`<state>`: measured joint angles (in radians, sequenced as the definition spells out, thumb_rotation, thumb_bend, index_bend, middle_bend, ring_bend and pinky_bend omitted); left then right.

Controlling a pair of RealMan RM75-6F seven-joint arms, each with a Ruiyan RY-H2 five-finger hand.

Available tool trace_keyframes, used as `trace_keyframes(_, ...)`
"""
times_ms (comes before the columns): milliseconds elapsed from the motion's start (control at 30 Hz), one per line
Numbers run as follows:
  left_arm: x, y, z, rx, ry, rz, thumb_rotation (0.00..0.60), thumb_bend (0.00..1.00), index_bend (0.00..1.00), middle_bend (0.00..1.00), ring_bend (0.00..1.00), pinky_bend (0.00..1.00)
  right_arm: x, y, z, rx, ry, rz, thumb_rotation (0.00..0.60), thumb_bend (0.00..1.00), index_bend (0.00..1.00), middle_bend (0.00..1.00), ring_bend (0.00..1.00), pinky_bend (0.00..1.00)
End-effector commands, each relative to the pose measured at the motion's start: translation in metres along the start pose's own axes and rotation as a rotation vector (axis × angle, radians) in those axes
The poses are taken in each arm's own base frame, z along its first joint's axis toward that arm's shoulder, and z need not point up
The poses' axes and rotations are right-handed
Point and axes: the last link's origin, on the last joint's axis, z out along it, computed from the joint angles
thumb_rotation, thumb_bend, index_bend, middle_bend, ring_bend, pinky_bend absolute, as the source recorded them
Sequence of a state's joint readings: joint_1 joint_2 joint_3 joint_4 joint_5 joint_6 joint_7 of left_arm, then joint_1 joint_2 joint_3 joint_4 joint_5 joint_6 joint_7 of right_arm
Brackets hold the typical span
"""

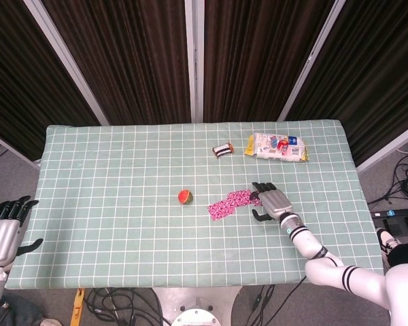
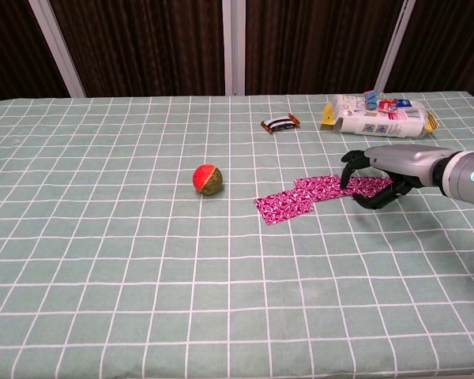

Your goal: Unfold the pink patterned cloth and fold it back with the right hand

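Surface: your work area is a surface (image 1: 122,204) under a green cloth with a white grid, with dark curtains behind it.
Pink patterned cloth: the pink patterned cloth (image 2: 300,196) lies flat as a long strip right of centre, stepped in outline, its left end a wider square patch.
Right hand: your right hand (image 2: 379,172) sits at the strip's right end, fingers (image 2: 349,170) curled down over it with the tips on or just above the fabric; whether they pinch it, you cannot tell from either view.
Left hand: your left hand (image 1: 3,227) hangs off the surface's near left corner, fingers apart, holding nothing.
Ball: a red-and-green ball (image 2: 208,179) rests left of the strip, near it but apart.
Small wrapped item: a dark striped packet (image 2: 280,122) lies further back, beyond the strip.
Snack bag: a white printed bag (image 2: 379,116) lies at the far right, behind your right hand, well apart from the cloth.
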<state>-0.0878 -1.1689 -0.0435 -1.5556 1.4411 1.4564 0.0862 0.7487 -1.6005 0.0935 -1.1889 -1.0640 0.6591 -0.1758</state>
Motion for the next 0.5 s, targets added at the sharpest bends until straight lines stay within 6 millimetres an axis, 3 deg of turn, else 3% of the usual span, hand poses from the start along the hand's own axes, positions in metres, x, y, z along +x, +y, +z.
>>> trace_keyframes(33, -0.001, -0.001, 0.000, 0.003, -0.003, -0.002, 0.600, 0.04, 0.25, 0.25, 0.19, 0.16, 0.001, -0.002, 0.001, 0.001, 0.001, -0.010, 0.385, 0.44, 0.28, 0.00, 0.00, 0.00)
trace_keyframes(167, -0.002, -0.002, -0.002, 0.009, -0.004, -0.008, 0.600, 0.04, 0.25, 0.25, 0.19, 0.16, 0.009, 0.009, -0.004, -0.028, 0.050, -0.002, 0.417, 0.39, 0.28, 0.00, 0.00, 0.00)
trace_keyframes(333, -0.002, -0.001, 0.000, 0.001, -0.006, -0.009, 0.600, 0.04, 0.25, 0.25, 0.19, 0.16, 0.019, 0.028, -0.008, -0.080, 0.105, -0.038, 0.428, 0.10, 0.27, 0.00, 0.00, 0.00)
trace_keyframes(500, -0.002, 0.000, 0.000, -0.003, -0.001, -0.009, 0.600, 0.04, 0.25, 0.25, 0.19, 0.16, 0.017, 0.032, -0.003, -0.101, 0.095, -0.042, 0.436, 0.06, 0.27, 0.00, 0.00, 0.00)
